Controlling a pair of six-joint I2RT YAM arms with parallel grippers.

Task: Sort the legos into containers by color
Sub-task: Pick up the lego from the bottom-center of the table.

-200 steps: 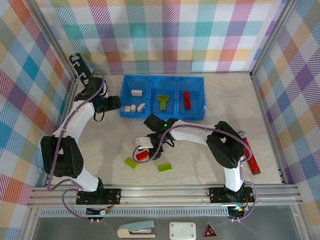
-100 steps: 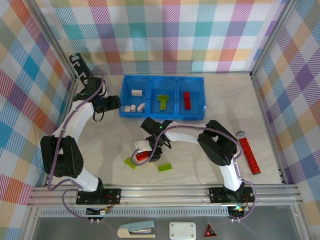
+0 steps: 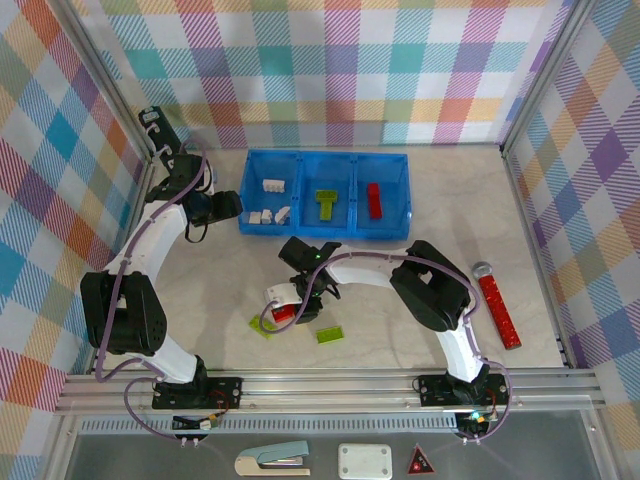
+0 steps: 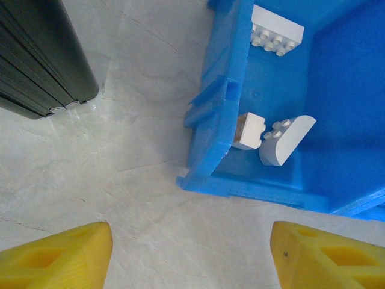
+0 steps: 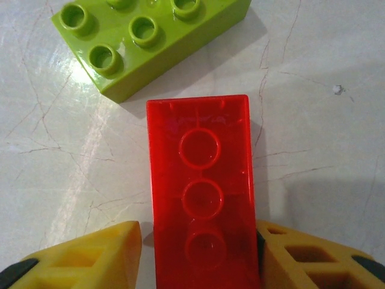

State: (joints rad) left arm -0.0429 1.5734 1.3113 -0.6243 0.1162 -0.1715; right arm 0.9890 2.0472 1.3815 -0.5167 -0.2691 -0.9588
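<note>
Red translucent plastic brick [image 5: 201, 198] on the pale tabletop [image 5: 313, 90], between the yellow fingers [image 5: 90, 259] of my right gripper [image 5: 198, 232].
They flank its long sides snugly; whether they pinch it I cannot tell. A lime green studded brick [image 5: 150, 42] lies just beyond. My left gripper [image 4: 189, 235] hangs spread wide, empty, beside the bright blue plastic tray [image 4: 210, 156], at its compartment of white bricks [image 4: 277, 30].

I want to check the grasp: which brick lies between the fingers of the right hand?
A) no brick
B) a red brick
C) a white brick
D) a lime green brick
B: the right wrist view shows the red brick between the yellow fingers of the right hand.
</note>
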